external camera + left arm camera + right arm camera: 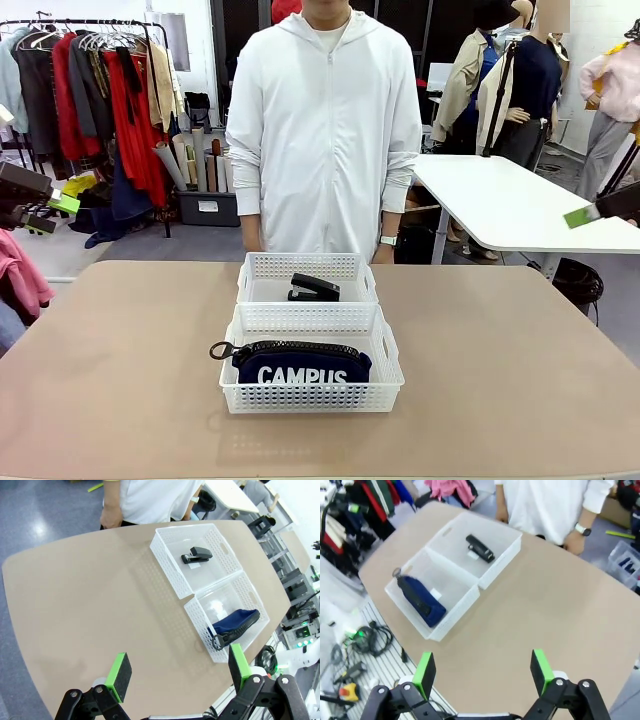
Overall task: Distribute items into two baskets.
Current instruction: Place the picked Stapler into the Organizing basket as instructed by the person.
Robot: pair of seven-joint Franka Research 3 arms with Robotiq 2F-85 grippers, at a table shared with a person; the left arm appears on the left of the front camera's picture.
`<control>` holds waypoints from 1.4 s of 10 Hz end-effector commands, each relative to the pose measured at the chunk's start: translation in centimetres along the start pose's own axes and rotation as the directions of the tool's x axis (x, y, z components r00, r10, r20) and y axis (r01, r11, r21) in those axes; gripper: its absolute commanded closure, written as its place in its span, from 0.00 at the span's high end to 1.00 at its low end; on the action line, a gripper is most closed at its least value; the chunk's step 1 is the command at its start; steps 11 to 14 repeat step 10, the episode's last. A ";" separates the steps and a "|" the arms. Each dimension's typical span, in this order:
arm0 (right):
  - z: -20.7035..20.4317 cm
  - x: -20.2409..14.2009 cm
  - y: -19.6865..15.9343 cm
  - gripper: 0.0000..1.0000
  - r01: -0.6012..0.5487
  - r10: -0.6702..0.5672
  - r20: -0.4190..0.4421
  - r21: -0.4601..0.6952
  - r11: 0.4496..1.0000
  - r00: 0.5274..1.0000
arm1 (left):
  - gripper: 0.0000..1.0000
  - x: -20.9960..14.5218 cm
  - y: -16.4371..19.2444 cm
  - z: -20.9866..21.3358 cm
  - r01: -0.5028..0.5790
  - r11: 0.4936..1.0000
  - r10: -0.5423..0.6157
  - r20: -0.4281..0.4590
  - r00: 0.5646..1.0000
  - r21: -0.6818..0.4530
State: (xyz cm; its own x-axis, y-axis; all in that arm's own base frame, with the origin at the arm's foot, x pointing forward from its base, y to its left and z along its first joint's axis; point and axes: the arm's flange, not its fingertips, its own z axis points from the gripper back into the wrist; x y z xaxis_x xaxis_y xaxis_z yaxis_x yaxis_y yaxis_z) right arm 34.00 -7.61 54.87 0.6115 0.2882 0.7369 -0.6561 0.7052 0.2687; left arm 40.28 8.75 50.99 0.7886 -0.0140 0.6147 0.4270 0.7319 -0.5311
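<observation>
Two white lattice baskets stand end to end at the table's middle. The near basket (311, 395) (240, 592) (407, 597) holds the navy "CAMPUS" pouch (303, 364) (235, 622) (421, 601). The far basket (300, 268) (172, 550) (502, 537) holds the black stapler (314, 289) (196, 555) (480, 548). My left gripper (45, 212) (177, 669) hangs open high at the left, off the table. My right gripper (590, 214) (482, 671) hangs open high at the right. Both have nothing between their green pads.
A person in a white hooded jacket (325, 130) stands at the far edge behind the baskets, hands down at the sides. A white table (520, 205) stands to the back right. Bare tabletop (120, 370) lies on both sides of the baskets.
</observation>
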 end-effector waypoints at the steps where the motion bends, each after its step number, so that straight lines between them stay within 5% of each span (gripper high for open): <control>1: 0.8 0.3 -1.6 1.00 0.047 -0.052 0.069 0.065 0.997 0.996 | 1.00 0.1 -0.1 0.0 -0.001 1.000 0.001 0.020 1.000 -0.016; 3: 1.3 0.1 -3.0 1.00 0.088 -0.096 0.040 0.163 0.983 0.995 | 1.00 0.1 -0.1 0.0 -0.001 1.000 0.001 0.020 1.000 -0.016; 4: 1.3 -0.1 -1.6 1.00 0.070 -0.073 0.061 0.050 0.996 0.995 | 1.00 0.1 -0.1 0.0 -0.001 1.000 0.001 0.020 1.000 -0.016; 14: 1.3 -0.1 -1.6 1.00 0.070 -0.073 0.061 0.050 0.996 0.995 | 1.00 0.1 -0.1 0.0 -0.001 1.000 0.001 0.020 1.000 -0.016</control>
